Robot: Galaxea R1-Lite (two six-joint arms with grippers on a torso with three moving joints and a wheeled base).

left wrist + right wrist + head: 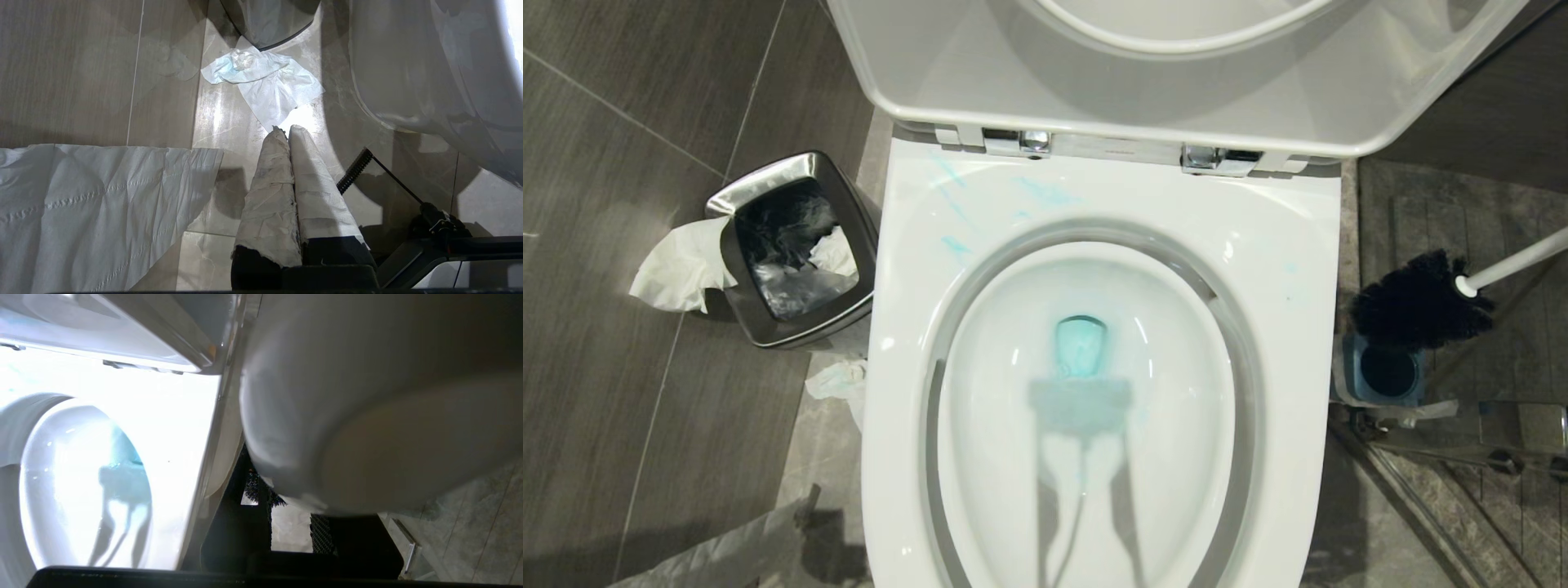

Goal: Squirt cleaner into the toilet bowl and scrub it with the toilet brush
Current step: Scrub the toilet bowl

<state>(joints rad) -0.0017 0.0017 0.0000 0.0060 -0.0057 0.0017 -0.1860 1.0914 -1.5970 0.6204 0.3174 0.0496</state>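
Floor: grey tile, bin (796, 249) beside bowl (1094, 392).
Cleaner (1081, 345): tints water.
Right end effector (291, 528): clamps brush (1421, 300); swing over rim.
Left end effector (289, 131): closed, parked.

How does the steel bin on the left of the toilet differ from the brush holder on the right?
The steel bin is shiny silver and larger; the brush holder is dull blue-grey and smaller. The bin holds a dark liner and crumpled tissue; the holder stands empty, with the toilet brush above it. Both are squarish, open-topped and on the floor.
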